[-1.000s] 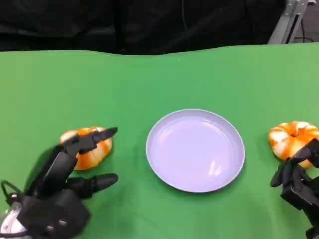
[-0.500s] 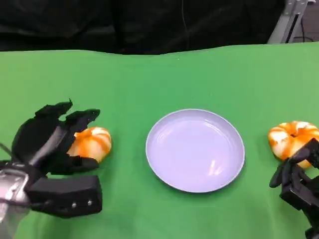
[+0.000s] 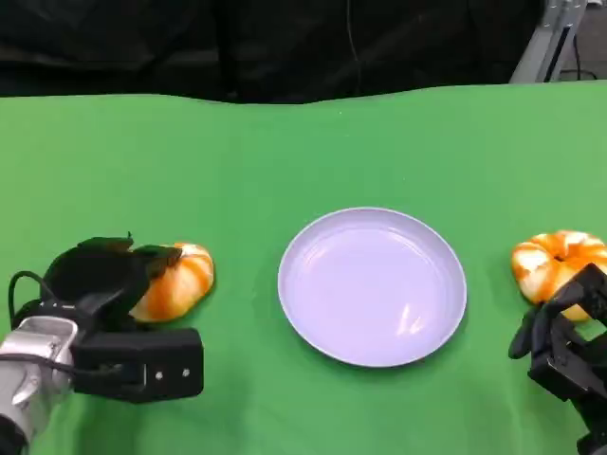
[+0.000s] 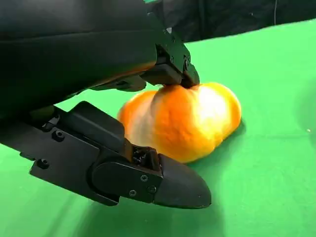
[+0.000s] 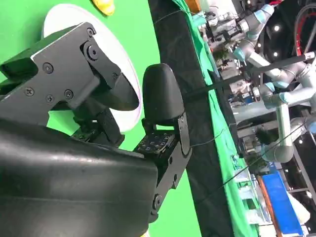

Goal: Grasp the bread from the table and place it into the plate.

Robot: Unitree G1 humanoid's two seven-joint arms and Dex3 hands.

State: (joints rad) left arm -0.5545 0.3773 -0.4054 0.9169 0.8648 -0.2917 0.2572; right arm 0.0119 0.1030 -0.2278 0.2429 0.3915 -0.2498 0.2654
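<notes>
The left hand (image 3: 104, 284) cups the bread (image 3: 178, 282) at the plate's (image 3: 372, 285) nine o'clock, fingers (image 4: 170, 69) closing on top and thumb low, readying a lift. The right hand (image 3: 561, 346), curled on nothing, idles beside a second bun (image 3: 555, 263) at three o'clock.

The green tabletop (image 3: 303, 142) carried a pale plate (image 3: 372, 285) at centre, with one bread (image 3: 177, 282) left and another bread (image 3: 557, 263) right of it

Left hand (image 4: 123, 98) closing around orange bread (image 4: 185, 121), fingers (image 4: 170, 66) touching its top, green table (image 4: 266, 182) beneath
</notes>
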